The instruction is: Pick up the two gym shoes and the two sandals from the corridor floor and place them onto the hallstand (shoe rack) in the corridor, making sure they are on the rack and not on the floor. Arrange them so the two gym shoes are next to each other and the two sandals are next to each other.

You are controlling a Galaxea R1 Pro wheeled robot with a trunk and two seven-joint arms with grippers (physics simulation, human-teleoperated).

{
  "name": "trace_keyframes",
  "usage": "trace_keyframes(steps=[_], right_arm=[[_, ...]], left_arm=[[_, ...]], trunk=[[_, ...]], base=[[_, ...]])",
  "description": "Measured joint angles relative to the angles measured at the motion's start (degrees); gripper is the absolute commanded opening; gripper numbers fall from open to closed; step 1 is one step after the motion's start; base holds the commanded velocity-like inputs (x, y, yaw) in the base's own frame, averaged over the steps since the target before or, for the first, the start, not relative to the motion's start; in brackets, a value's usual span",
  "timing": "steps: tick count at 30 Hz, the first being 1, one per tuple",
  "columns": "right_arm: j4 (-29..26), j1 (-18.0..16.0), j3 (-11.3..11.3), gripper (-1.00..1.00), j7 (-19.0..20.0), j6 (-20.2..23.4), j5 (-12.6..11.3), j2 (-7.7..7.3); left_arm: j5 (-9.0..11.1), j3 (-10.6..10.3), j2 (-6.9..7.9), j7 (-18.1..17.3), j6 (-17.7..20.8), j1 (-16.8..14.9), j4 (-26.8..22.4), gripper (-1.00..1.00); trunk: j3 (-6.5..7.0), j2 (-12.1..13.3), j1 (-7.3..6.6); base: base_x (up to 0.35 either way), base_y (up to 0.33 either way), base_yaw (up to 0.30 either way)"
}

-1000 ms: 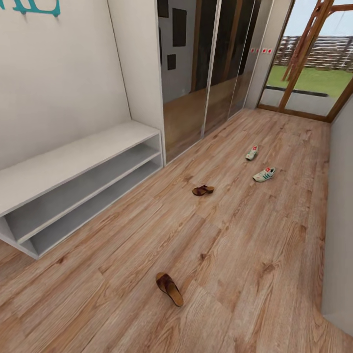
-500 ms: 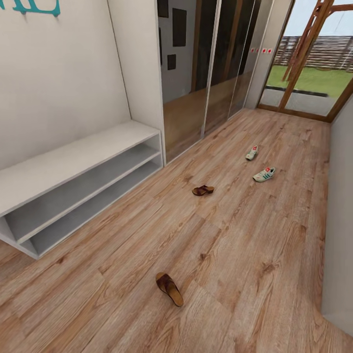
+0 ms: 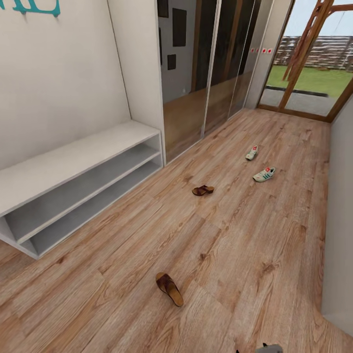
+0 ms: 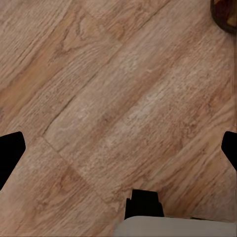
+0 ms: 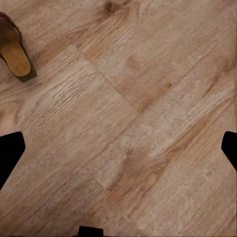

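4 shoes lie loose on the corridor floor [image 3: 235,235]: 2 sandals and 2 gym shoes. The near sandal [image 3: 169,289] sits alone in the foreground, well apart from the rest; its heel end shows in the right wrist view [image 5: 14,49], and a dark sliver of it sits at the corner of the left wrist view [image 4: 226,15]. The far sandal [image 3: 202,189] rests mid-corridor. Beyond it, toward the glass door [image 3: 309,63], are the 2 sneakers, 1 gym shoe [image 3: 264,174] nearer and the other gym shoe [image 3: 251,153] just past it, close together but not touching.

The hallstand [image 3: 73,162] stands along the left wall, its flat top and 2 open shelves bare, its end next to the mirrored wardrobe doors [image 3: 206,68]. Between its front edge and the grey wall on the right lies a wide stretch of planks, broken by nothing but the 4 shoes.

The left gripper [image 4: 118,148] has its 2 dark fingertips spread at opposite sides of its view, nothing between them. The right gripper [image 5: 118,148] is spread likewise, over bare planks.
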Motion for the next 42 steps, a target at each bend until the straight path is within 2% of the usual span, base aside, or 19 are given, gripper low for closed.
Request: trace_keyframes(steps=[3, 4, 6, 7, 10, 11, 14, 18, 42], right_arm=[[-3.0, -0.4, 0.0, 1.00, 0.1, 2.3, 2.8, -0.15], [-5.0, -1.6, 0.0, 1.00, 0.1, 5.4, 4.5, -0.20], [-6.3, -2.8, 0.0, 1.00, 0.1, 8.0, 5.3, -0.19], [-7.6, -4.7, 0.0, 1.00, 0.2, 11.7, 6.0, -0.18], [-8.3, -7.9, 0.0, 1.00, 1.5, 15.9, 6.5, -0.14], [-8.5, -10.2, 0.0, 1.00, 7.8, 18.3, 6.7, -0.07], [-8.5, -10.9, -0.1, 1.00, 11.4, 19.0, 6.8, -0.19], [-8.8, -11.4, -0.3, 1.00, 14.1, 19.5, 6.8, -0.82], [-8.7, -11.6, -0.4, 1.00, 14.3, 19.7, 6.9, -1.31]], left_arm=[[-0.1, -0.2, 0.32, 0.0, 0.6, -3.1, -0.2, 1.00], [0.0, -0.2, 0.86, 0.0, 1.0, -5.3, -0.1, 1.00], [0.1, -0.2, 1.23, 0.0, 1.4, -6.5, 0.0, 1.00], [0.2, -0.1, 1.54, 0.0, 1.9, -7.5, 0.1, 1.00], [0.3, 0.1, 1.74, 0.0, 2.1, -8.0, 0.1, 1.00], [0.2, 0.1, 1.82, 0.1, 2.0, -7.8, 0.0, 1.00], [0.2, 0.1, 1.85, 0.1, 1.9, -7.7, 0.0, 1.00], [0.0, 0.0, 1.67, 0.3, 1.6, -7.6, 0.1, 1.00], [0.5, 0.2, 1.70, 0.5, 1.4, -7.6, 0.1, 1.00]], trunk=[[0.00, 0.0, 0.00], [0.01, 0.0, 0.00], [0.00, 0.0, 0.00], [0.01, 0.0, 0.00], [0.00, 0.0, 0.00], [0.01, 0.0, 0.00], [0.00, 0.0, 0.00], [0.00, 0.0, -0.01], [0.00, 0.0, -0.02]], base=[[0.000, 0.000, 0.000], [0.000, 0.000, 0.000], [0.000, 0.000, 0.000], [0.000, 0.000, 0.000], [0.000, 0.000, 0.000], [0.000, 0.000, 0.000], [0.010, -0.004, 0.000], [0.108, -0.135, 0.000], [0.164, -0.235, 0.009]])
